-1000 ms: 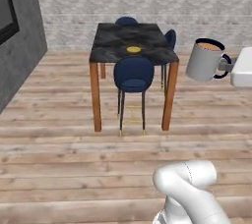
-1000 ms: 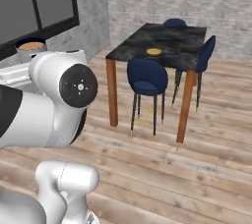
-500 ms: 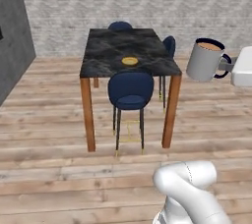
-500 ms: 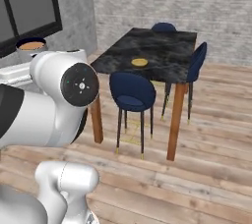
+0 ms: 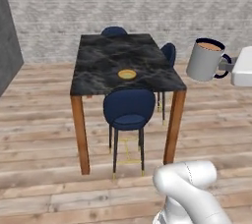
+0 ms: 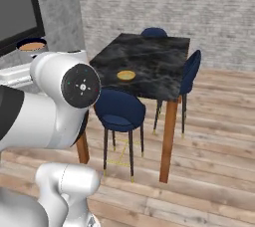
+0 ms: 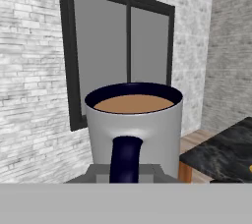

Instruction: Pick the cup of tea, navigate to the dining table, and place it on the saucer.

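Peering along the gripper [image 7: 125, 176], clamped on the cup of tea [image 5: 205, 60], shows brown liquid; dining table [image 5: 98, 61] and saucer [image 5: 127, 74] loom nearer than before.

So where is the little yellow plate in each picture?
Left base view: the saucer lies on the dining table, near its front edge, just behind the blue chair.
Right base view: it sits left of middle, on the table's near left part, above that same chair.
Hand view: I cannot make it out.
Shared landmark: the blue chair at the table's front.
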